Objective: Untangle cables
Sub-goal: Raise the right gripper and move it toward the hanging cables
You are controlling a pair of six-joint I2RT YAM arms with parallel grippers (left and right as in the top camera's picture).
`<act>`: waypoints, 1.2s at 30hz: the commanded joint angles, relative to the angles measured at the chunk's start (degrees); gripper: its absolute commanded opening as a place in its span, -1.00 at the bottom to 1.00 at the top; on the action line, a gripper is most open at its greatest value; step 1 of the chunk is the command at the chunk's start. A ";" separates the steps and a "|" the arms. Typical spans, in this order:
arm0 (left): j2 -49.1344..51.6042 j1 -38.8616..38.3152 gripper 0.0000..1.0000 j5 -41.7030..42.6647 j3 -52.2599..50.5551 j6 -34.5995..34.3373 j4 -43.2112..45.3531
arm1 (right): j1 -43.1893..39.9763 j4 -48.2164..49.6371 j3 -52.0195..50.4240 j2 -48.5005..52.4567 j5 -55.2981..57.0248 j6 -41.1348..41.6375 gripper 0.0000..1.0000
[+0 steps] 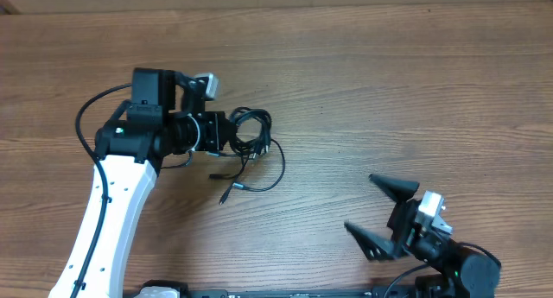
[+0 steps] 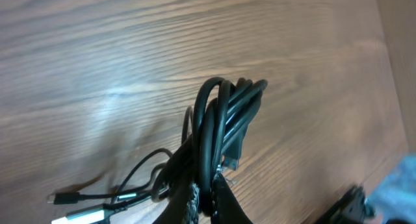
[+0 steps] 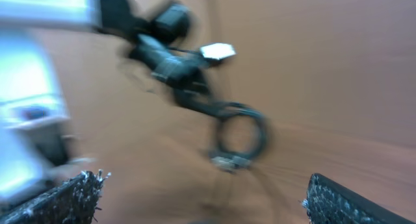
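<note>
The cables are thin black cords bunched in a loose coil held above the wooden table, with one strand looping out to a small plug. My left gripper is shut on the coil's left side. In the left wrist view the bundled loops rise from between my fingers, and plug ends lie at lower left. My right gripper is open and empty at the lower right, well apart from the cables. Its view is blurred; the coil shows far ahead between the open fingers.
The wooden table spreads bare behind and to the right of the cables. My left arm, white with a thick black wire, runs from the bottom edge up to the coil.
</note>
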 commanded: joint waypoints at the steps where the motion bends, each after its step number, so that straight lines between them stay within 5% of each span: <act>1: -0.28 -1.18 -0.91 6.51 -0.04 10.14 0.57 | 0.28 2.51 -0.59 -0.46 -7.48 19.87 1.00; 13: -0.28 -1.53 -0.91 14.03 -0.04 10.91 -0.74 | -0.39 -12.41 3.28 0.50 1.36 24.22 0.99; 21: -0.26 -1.53 -0.92 14.01 -0.04 8.57 -3.37 | -1.25 -25.07 13.18 10.29 1.53 24.55 0.99; 28: -0.28 -1.53 -0.91 14.05 -0.04 6.88 -3.52 | -1.25 -24.24 19.54 23.32 -6.71 24.11 0.99; 36: -0.28 -1.53 -0.92 14.05 -0.04 6.88 -3.54 | -1.25 -11.85 19.74 31.23 -11.13 28.55 0.99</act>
